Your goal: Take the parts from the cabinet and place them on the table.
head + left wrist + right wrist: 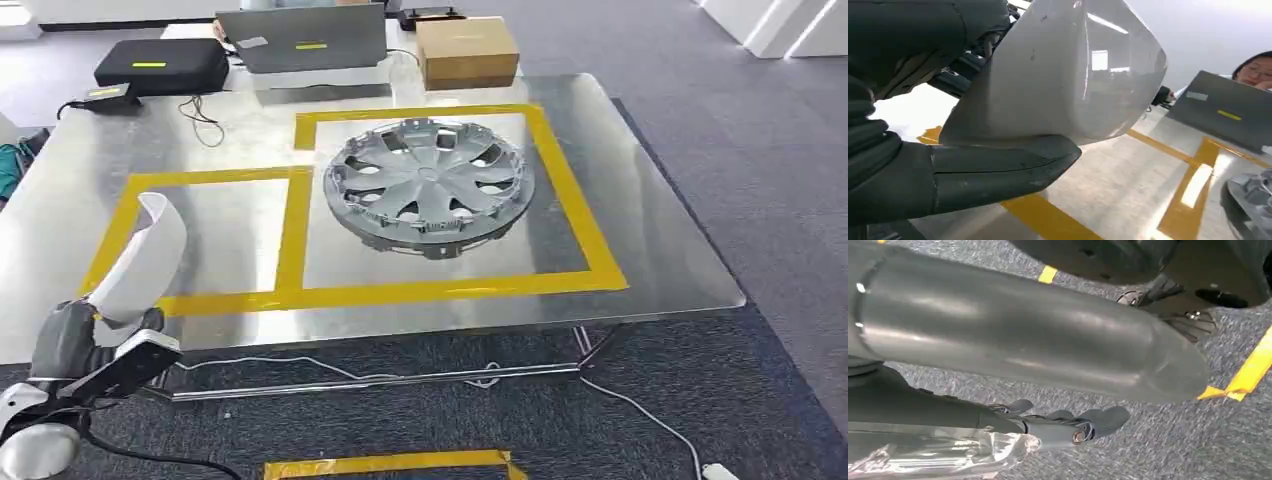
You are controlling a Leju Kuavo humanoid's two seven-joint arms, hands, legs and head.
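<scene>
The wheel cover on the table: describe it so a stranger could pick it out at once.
Start at the shiny metal table marked with yellow tape. Inside the larger taped rectangle, on the right, lies the wheel cover, a round grey disc with spokes and openings around its rim. Unlike the smooth white curved part that the left hand holds, it lies flat on the table, untouched.

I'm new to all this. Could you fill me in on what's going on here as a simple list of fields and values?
Setting: metal table marked with yellow tape rectangles
Already on table: grey wheel cover, inside the larger rectangle
Left hand: holds a white curved part at the table's near left edge
Right hand: hangs above the carpet, holding nothing
Behind table: black case, grey laptop, cardboard box
Person: seated behind the laptop in the left wrist view
</scene>
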